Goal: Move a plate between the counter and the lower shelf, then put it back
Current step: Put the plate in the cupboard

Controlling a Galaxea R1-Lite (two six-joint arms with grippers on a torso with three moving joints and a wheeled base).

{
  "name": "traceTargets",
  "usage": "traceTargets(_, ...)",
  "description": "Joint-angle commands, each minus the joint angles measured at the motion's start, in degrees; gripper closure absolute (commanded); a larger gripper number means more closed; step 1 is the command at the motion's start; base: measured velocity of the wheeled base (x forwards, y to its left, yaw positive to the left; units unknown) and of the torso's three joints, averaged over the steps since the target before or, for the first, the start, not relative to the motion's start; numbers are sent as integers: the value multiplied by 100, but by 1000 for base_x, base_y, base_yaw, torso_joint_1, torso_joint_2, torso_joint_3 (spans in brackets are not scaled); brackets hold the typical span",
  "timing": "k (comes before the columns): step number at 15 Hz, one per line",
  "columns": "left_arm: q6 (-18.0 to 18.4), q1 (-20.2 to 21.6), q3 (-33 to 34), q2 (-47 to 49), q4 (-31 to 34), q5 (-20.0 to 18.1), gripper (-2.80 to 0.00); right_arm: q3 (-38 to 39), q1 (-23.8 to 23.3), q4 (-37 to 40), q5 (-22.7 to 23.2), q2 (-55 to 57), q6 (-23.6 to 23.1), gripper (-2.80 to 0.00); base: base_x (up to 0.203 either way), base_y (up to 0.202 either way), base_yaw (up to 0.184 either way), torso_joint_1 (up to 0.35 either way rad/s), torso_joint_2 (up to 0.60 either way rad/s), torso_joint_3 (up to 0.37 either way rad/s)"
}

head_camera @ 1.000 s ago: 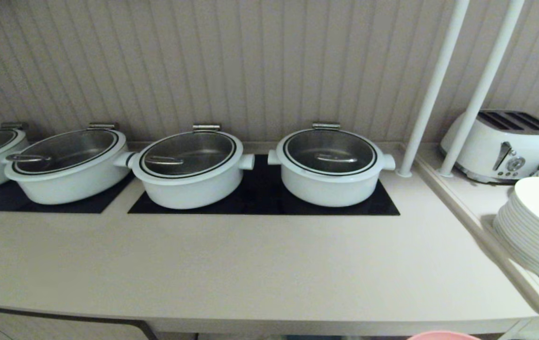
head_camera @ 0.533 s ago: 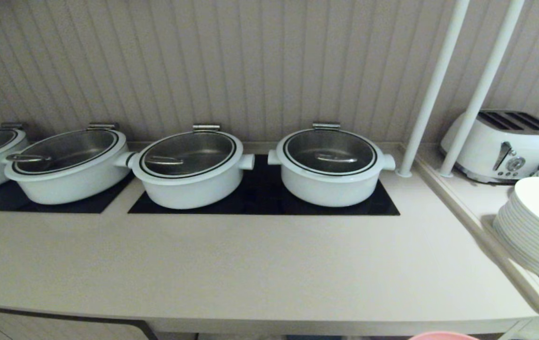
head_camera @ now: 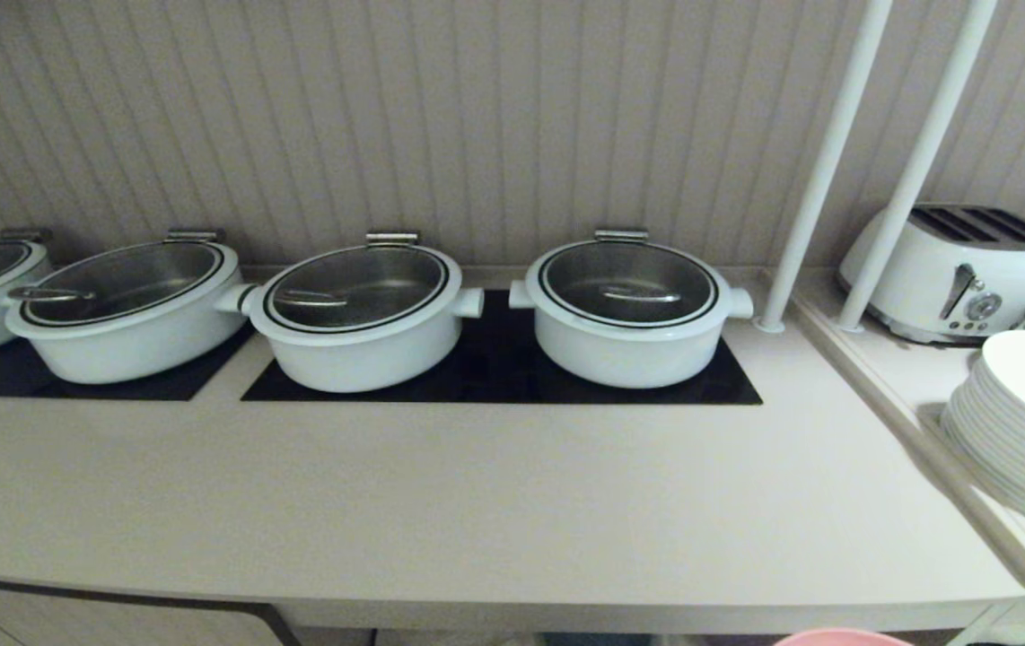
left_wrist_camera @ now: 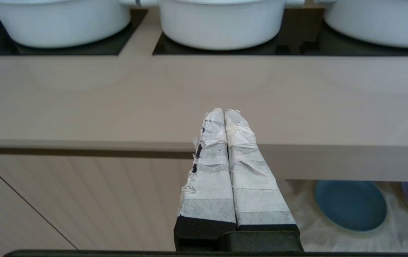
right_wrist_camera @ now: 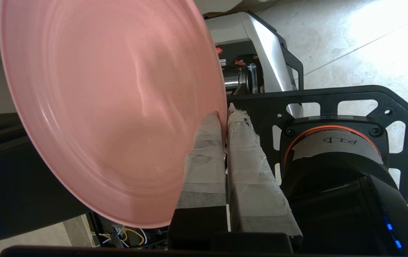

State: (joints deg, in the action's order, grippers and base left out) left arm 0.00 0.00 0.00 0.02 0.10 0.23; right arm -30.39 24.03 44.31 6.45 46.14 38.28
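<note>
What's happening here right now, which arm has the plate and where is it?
The right gripper is shut on the rim of the pink plate, holding it in the air below and in front of the counter; only the plate's edge peeks into the bottom of the head view. The left gripper is shut and empty, pointing at the counter's front edge. A blue plate lies on the lower shelf.

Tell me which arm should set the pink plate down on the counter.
Right. The right gripper is already shut on the rim of the plate, held below the counter front edge. The left gripper is shut and empty, pointing at the counter's front edge, so it would need a handover.
</note>
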Motion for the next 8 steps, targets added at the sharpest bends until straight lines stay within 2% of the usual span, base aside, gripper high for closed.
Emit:
traceTargets(1,0,0,0,-2,-2,3,0,-2,5,25,6,9,22,0,0,0,0,-117,250,127)
traceTargets(8,0,0,0,-2,-2,3,0,7,14,34,6,9,22,0,0,0,0,-150,304,153)
